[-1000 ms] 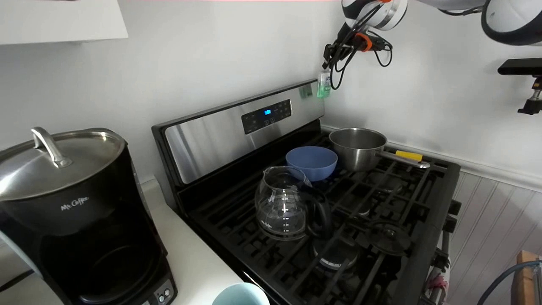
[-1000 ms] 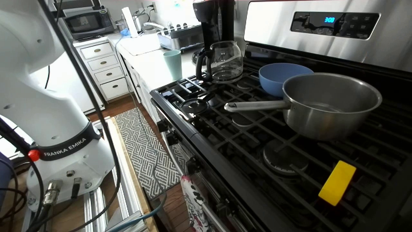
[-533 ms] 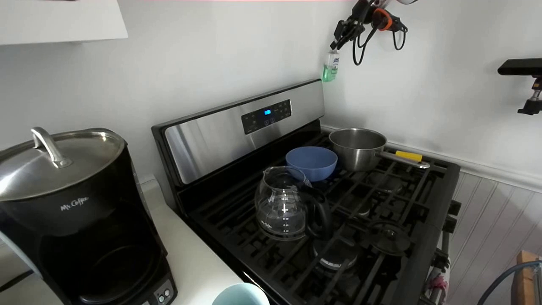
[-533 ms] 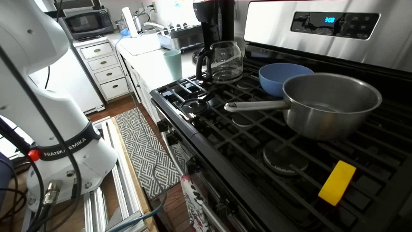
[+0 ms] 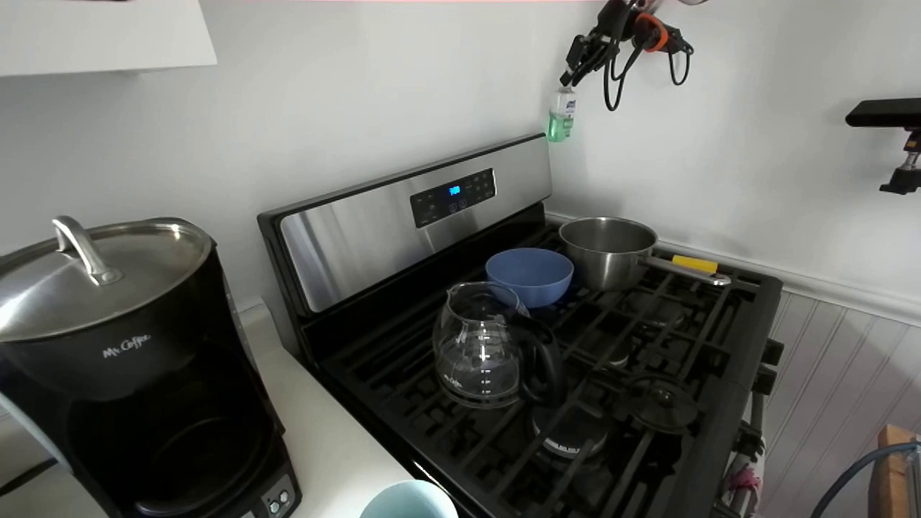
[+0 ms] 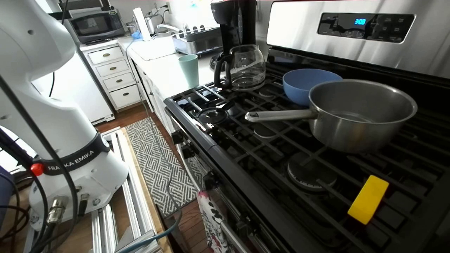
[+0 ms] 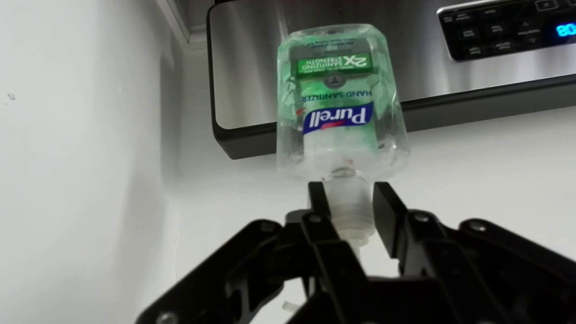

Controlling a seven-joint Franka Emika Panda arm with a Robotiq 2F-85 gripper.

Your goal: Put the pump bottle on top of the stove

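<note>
Have the black two-fingered end effector [image 7: 350, 198] clenched on the whitish pump collar of the small, slim, pale-green translucent pump bottle [image 7: 335, 90], at the centre of the wrist view. In an exterior view, see the bottle hanging base-down at upper right of the frame, by the right end of the back panel [image 5: 529, 165] on the black-grated stainless-steel stove [image 5: 352, 248]; cannot tell whether touching. Across the middle of that frame, find on the stove a clear glass carafe [image 5: 478, 367] with black handle, a round blue bowl [image 5: 530, 282] and, just beside the bowl, a long-handled steel saucepan [image 5: 608, 270]. At lower left, find a black coffee maker [image 5: 93, 381]. In an exterior view, see a yellow rectangular block [image 6: 368, 199] at lower right.
</note>
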